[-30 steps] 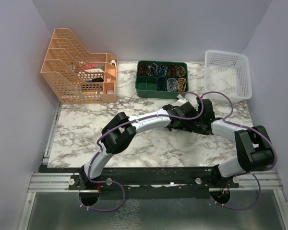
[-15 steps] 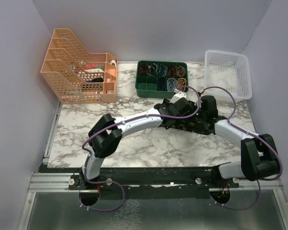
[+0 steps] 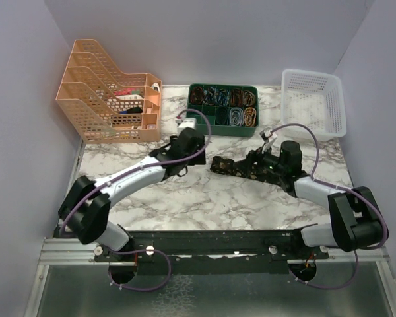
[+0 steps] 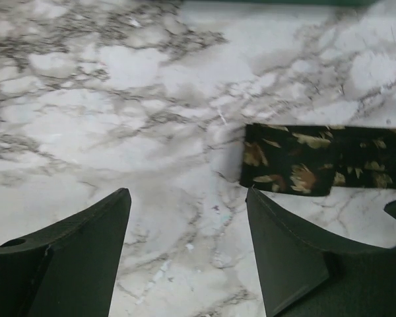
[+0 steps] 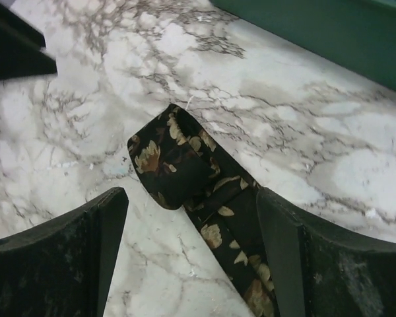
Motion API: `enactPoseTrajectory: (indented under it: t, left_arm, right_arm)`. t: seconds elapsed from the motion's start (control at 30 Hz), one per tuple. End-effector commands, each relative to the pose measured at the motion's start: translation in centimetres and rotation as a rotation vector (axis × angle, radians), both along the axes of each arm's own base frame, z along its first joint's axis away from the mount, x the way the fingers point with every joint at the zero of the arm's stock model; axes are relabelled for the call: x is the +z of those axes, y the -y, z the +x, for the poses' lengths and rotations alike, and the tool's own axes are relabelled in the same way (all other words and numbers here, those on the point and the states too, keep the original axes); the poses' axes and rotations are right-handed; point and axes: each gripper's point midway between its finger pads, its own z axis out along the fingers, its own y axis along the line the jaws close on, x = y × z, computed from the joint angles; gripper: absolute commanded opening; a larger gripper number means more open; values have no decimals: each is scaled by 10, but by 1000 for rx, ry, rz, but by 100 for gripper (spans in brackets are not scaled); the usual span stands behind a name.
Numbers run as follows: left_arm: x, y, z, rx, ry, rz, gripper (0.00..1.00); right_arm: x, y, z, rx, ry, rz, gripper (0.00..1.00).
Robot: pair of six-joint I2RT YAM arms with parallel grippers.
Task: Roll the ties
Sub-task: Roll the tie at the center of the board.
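Tie (image 4: pixel 317 162): runs off right edge in left wrist view, off bottom edge in right wrist view. Overhead, its far stretch is lost under right hand (image 3: pixel 251 169). Contents of green tray (image 3: pixel 204 120) look like coiled cords.

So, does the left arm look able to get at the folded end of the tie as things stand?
Probably yes: the end of the tie lies on the table just ahead of the open left gripper, nothing between, though the open right gripper hangs close by.
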Motion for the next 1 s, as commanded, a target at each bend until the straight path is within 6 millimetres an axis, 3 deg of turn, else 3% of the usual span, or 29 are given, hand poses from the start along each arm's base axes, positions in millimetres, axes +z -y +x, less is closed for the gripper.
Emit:
enactPoseTrajectory:
  t: [0.0,0.17,0.23,0.37,0.47,0.7,0.97]
  left_arm:
    - [31,-19,3,1,49,-276,74]
    - [26,-56,-4,24,30,-274,77]
    - [21,-71,-6,48,28,-280,77]
    - [13,-89,-11,55,12,-307,78]
    - [9,-95,-13,57,2,-315,78]
    - [-1,-96,-14,11,-32,-334,78]
    - [-7,-103,-14,22,-44,-326,79]
  right_arm:
    - [17,-24,5,271,322,-108,85]
    - [19,-53,-7,489,477,-205,92]
    - [10,-58,-5,562,476,-292,93]
    - [-26,-49,-4,684,402,-455,93]
    - [-33,-52,0,697,400,-489,94]
    - [-42,-62,-11,818,385,-505,98]
    - [-52,-63,7,776,363,-554,99]
